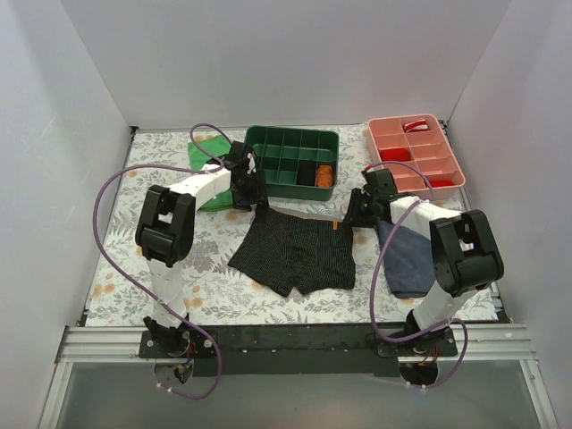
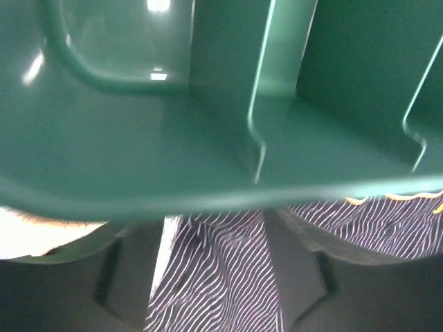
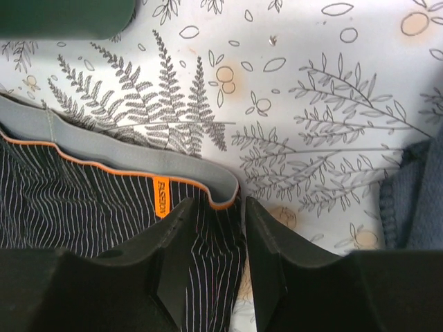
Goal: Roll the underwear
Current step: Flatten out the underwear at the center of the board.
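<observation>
Two end effectors, left point(image 1: 253, 202) and right point(image 1: 355, 214), each close on a waistband corner of the underwear point(image 1: 295, 250), seemingly to hold it taut and flat on the counter point(image 1: 214, 295) before rolling.

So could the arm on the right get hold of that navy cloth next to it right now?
Probably not at once: the right gripper is just closing on the waistband corner of the underwear. The navy cloth lies just beside it with nothing between, so it would need to leave the underwear first.
</observation>
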Robot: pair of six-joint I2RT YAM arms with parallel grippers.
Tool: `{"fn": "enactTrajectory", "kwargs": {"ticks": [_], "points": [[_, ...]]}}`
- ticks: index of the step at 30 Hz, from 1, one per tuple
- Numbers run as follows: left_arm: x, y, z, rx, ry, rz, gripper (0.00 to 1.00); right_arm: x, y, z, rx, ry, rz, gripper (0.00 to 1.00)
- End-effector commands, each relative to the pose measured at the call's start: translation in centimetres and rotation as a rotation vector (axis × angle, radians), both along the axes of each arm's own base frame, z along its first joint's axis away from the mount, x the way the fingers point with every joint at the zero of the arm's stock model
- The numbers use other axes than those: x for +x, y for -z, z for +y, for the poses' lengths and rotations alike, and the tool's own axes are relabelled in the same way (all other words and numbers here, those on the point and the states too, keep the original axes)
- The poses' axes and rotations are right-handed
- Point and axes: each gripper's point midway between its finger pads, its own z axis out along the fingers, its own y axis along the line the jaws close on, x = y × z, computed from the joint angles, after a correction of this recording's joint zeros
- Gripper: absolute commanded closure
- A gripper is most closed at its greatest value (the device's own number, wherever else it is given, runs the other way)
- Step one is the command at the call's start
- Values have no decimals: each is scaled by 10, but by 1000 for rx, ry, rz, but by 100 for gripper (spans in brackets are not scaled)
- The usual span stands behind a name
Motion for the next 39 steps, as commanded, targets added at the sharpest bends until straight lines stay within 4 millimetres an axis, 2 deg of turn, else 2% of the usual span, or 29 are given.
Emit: {"fn": "enactTrajectory", "kwargs": {"ticks": [1,3,4,6,7,9,10,11,13,15,16,17,19,20,21,22,23,26,27,29,31,33,34,35,36,37,38,39], "points": [[5,2,-8,-30,19,3,52,19,-4,5,19,-16,-44,60],[3,7,-8,-30,21,6,54,19,-4,6,22,-20,-39,61],[1,9,-7,-31,22,12,61,20,-5,7,23,-21,-45,66],[1,8,-8,-41,21,0,68,22,-6,7,24,-20,-54,71],[1,8,-10,-49,19,1,74,23,-8,7,24,-22,-63,81],[1,4,-12,-68,20,-6,88,25,-11,7,25,-26,-72,90],[2,2,-14,-76,11,-5,94,25,-13,8,25,-38,-78,98],[1,0,-14,-81,8,-7,100,25,-16,11,37,-51,-85,99],[0,-7,-13,-87,-10,-14,100,24,-21,13,45,-67,-96,99],[-12,-4,-8,-81,-48,14,100,22,-25,16,61,-93,-102,99],[-15,-15,-6,-88,-60,-4,100,19,-27,17,64,-102,-100,99],[-21,-15,-4,-90,-84,6,100,17,-29,18,68,-115,-101,99],[-43,-8,6,-68,-115,38,100,9,-31,21,78,-138,-105,99],[-49,-21,8,-78,-126,13,100,4,-30,23,84,-154,-94,99],[-69,-11,13,-61,-144,50,100,-4,-28,28,83,-181,-89,99],[-76,-11,17,-52,-163,51,100,-9,-30,30,83,-195,-89,99],[-82,-26,19,-70,-172,19,100,-18,-29,36,73,-222,-79,99],[-111,-26,35,-42,-230,33,100,-36,-30,46,63,-277,-73,99],[-113,-40,38,-55,-249,-6,100,-40,-31,48,68,-283,-73,99],[-118,-44,50,-15,-273,-19,100,-45,-36,52,72,-292,-91,99],[-114,-52,50,-17,-264,-40,100,-43,-41,51,67,-284,-104,99],[-104,-50,51,10,-268,-52,99,-36,-41,45,27,-253,-117,99],[-99,-49,50,17,-251,-55,98,-28,-45,43,10,-238,-126,99],[-87,-56,47,18,-251,-79,98,-21,-46,38,-19,-215,-139,99],[-82,-55,46,27,-247,-81,97,-15,-48,37,-25,-208,-149,99],[-78,-43,47,58,-233,-48,97,-8,-46,35,-39,-191,-151,99],[-66,-50,44,60,-230,-69,97,2,-52,35,-36,-178,-167,99],[-61,-46,44,72,-227,-62,96,8,-51,34,-40,-169,-166,98]]}}
